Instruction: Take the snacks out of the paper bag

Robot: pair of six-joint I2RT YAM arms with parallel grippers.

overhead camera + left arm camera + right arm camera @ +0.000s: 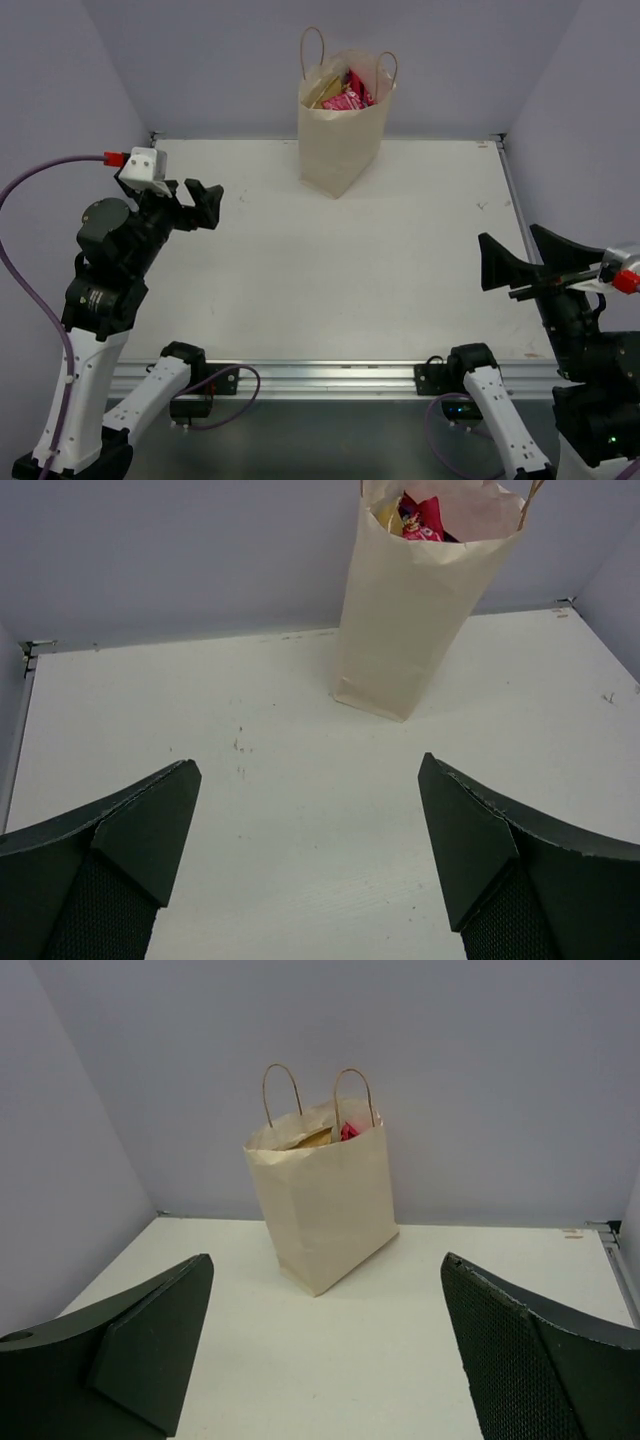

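The beige paper bag (340, 130) stands upright at the far middle of the table, its two brown string handles up. Snacks (347, 92) show in its open top: a pink-red packet and a tan-yellow one. The bag also shows in the left wrist view (415, 620) and in the right wrist view (325, 1205). My left gripper (199, 200) is open and empty, above the left side of the table, well short of the bag. My right gripper (515, 257) is open and empty at the near right, far from the bag.
The white table (330, 290) has a metal rail (300, 378) along its near edge and grey-lilac walls on three sides. A purple cable (40, 180) loops from the left wrist.
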